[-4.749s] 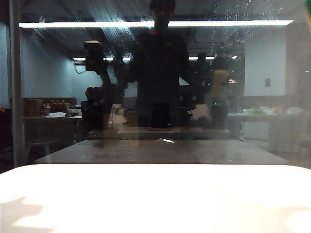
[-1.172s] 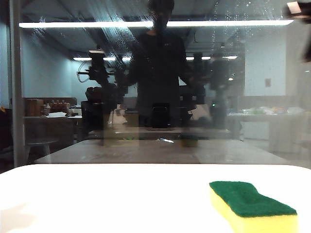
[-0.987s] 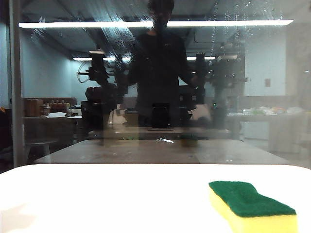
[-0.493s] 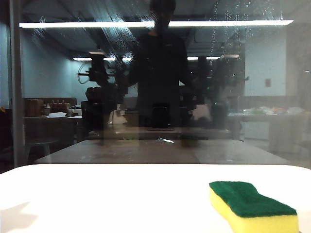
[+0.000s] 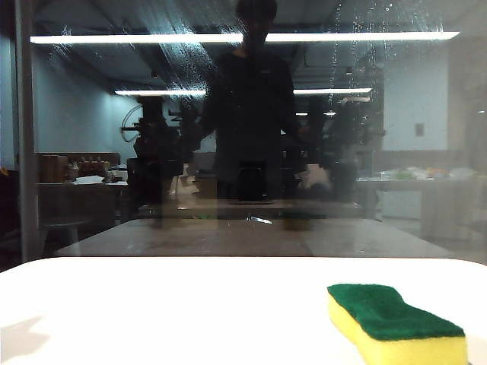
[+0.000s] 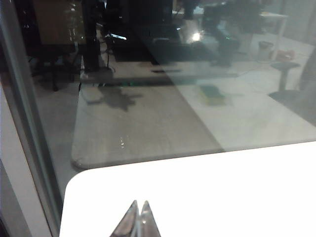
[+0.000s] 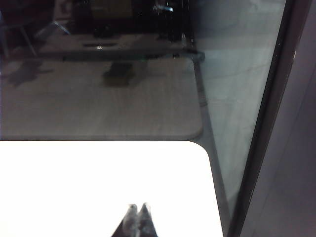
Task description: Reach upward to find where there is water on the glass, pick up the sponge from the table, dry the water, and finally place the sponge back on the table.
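Sponge [image 5: 396, 323] flat on the table [image 5: 167, 319] lower right, glass [image 5: 243, 137] behind, left gripper [image 6: 138, 219] tips pressed together, right gripper [image 7: 137, 217] pinched closed, both empty over the white top.

The exterior camera sits low, facing the large dark reflective glass pane [image 5: 251, 137] across the broad white desk [image 5: 167, 312], while both wrist cameras look down at that desk's far corners.

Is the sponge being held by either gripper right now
No, the sponge lies alone on the table, green side up; the left gripper and right gripper are both shut on nothing.
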